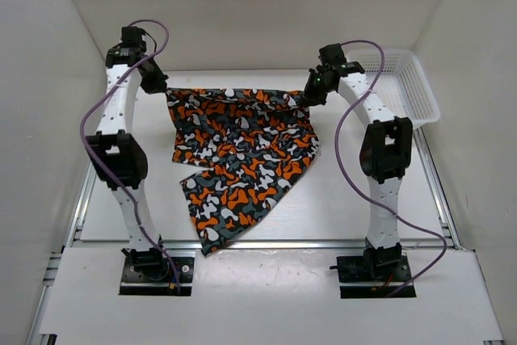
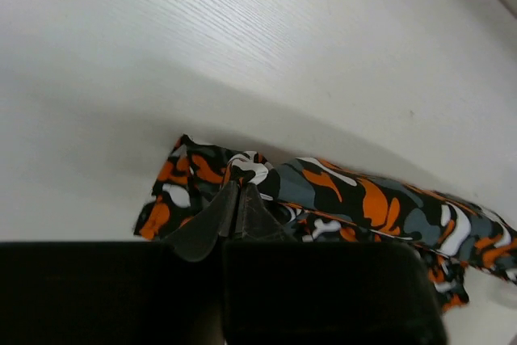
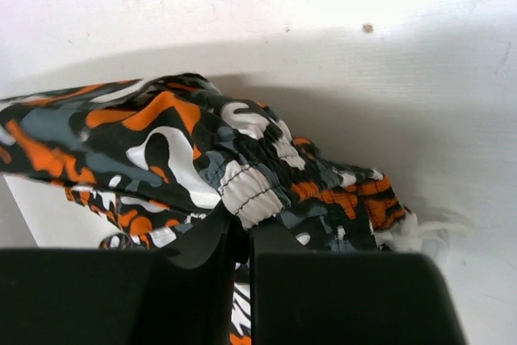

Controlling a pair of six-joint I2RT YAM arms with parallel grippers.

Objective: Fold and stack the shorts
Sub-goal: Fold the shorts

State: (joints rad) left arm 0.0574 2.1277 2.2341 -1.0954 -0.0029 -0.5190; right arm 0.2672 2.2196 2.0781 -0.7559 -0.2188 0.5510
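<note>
The camouflage shorts [image 1: 238,155] in orange, black, grey and white hang stretched between my two grippers, one side edge lifted at the back and the rest trailing forward on the white table. My left gripper [image 1: 157,82] is shut on the hem corner of one leg; its view shows the cloth [image 2: 339,195] pinched between the fingertips [image 2: 242,199]. My right gripper [image 1: 313,93] is shut on one end of the elastic waistband [image 3: 258,187], with cloth bunched over the fingers [image 3: 212,236].
A white plastic mesh basket [image 1: 404,86] stands at the back right, just right of the right arm. White walls close in the table on three sides. A metal rail [image 1: 266,243] runs along the table's near edge.
</note>
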